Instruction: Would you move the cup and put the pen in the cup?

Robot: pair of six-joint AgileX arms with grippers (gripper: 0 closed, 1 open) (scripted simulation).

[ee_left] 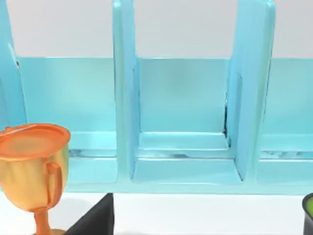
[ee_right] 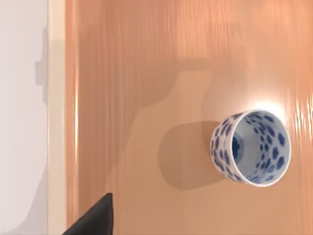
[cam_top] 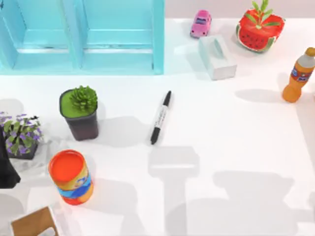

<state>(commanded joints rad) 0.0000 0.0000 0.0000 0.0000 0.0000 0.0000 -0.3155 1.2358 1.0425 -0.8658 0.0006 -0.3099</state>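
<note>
The pen (cam_top: 161, 117), black with a pale label band, lies flat near the middle of the white table, tilted slightly off the near-far line, with no gripper near it. The cup (ee_right: 250, 148), white with blue speckles, stands upright and empty on an orange-brown wooden surface (ee_right: 161, 73) in the right wrist view. My right gripper hangs above that surface, and a dark tip of it (ee_right: 95, 220) shows apart from the cup. My left arm (cam_top: 5, 167) sits at the table's left edge, and a dark tip of the left gripper (ee_left: 95, 220) faces the turquoise shelf.
A turquoise shelf rack (cam_top: 83, 39) spans the back left. An orange can (cam_top: 71, 177), a succulent pot (cam_top: 80, 113) and a purple flower pot (cam_top: 20, 137) stand at left. A gold trophy (ee_left: 32, 171), a pink toy car (cam_top: 201, 23), a tissue box (cam_top: 217, 56), a watermelon planter (cam_top: 260, 30) and an orange bottle (cam_top: 299, 76) are also present.
</note>
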